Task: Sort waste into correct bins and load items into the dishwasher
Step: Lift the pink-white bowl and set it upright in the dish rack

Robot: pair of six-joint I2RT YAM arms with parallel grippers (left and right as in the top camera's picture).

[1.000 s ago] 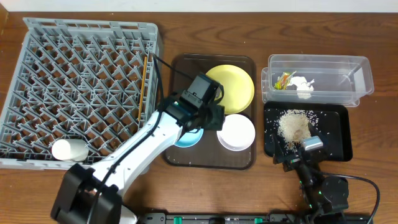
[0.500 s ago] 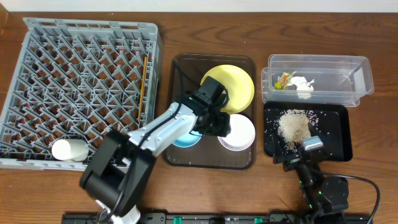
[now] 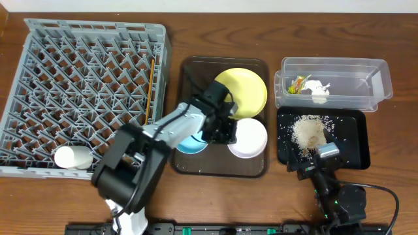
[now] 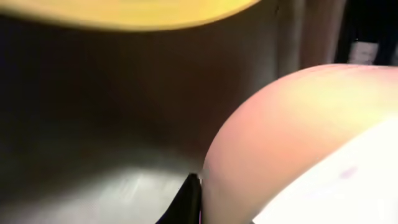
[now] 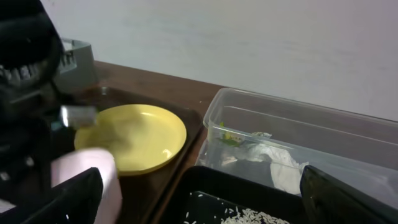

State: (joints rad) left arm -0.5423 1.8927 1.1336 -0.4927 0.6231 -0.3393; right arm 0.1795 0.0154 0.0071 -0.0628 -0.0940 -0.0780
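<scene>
Dropped lower at mid-frame, the left claw (image 3: 221, 132) sits just beside the white bowl (image 3: 251, 140), its opening impossible to tell; stiff, slick, breakable, I'd pinch its rim.

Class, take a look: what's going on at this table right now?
The left fingers are down in the brown tray, between the blue bowl and white bowl; their grip is unclear. The plate sits beside them. Chopsticks lie in the rack. Wrapper and tissue are in the tub, rice in the black tray. The right arm is parked.
</scene>
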